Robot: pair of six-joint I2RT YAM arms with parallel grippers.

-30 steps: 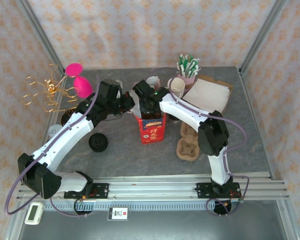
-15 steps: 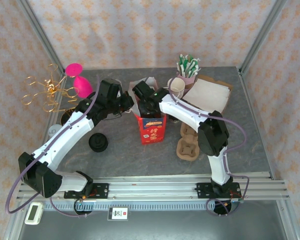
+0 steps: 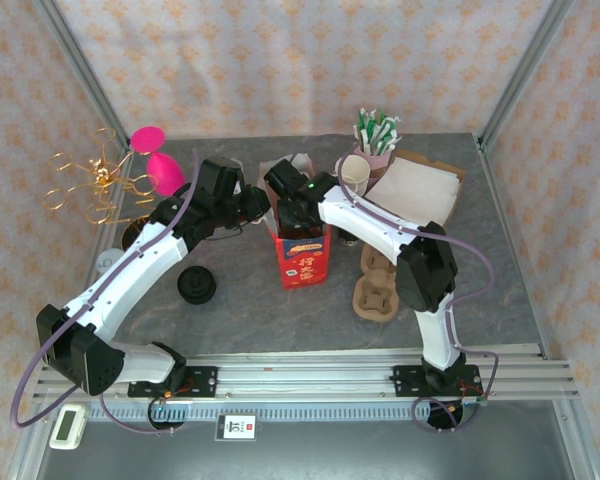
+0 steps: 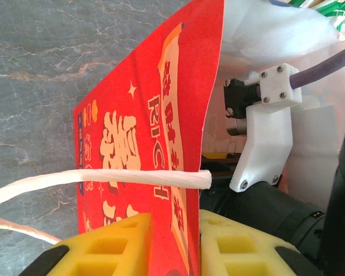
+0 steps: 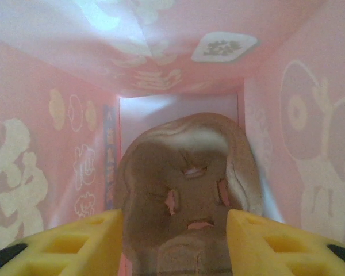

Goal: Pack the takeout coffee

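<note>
Right wrist view looks straight down into the red paper bag (image 5: 40,132). The moulded-pulp cup carrier (image 5: 184,184) sits deep inside, between the two yellow fingers of the right gripper (image 5: 173,215), and reaches past their tips toward the bag's floor. Those jaws stand roughly half apart, one on either side of the carrier's near end. Whether they press on it or merely flank it I cannot tell.

The carrier should be light and fairly stiff, but pulp dents and frays at its edges. It is best held across its narrow width, as here, with a modest squeeze.

Just outside the right jaws, the left gripper (image 4: 173,217) straddles the bag's side wall at the rim. Its pads are a little apart with the paper in the gap. The gap looks wider than the sheet, so I judge the wall loose rather than pinched. A white twisted handle (image 4: 103,178) crosses just ahead of these jaws.

The bag is thin, floppy and quick to crease, so the rim is the place to steady it.

Off to the right jaws' outer side, spare carriers (image 3: 377,290) lie on the table (image 3: 240,300).
</note>
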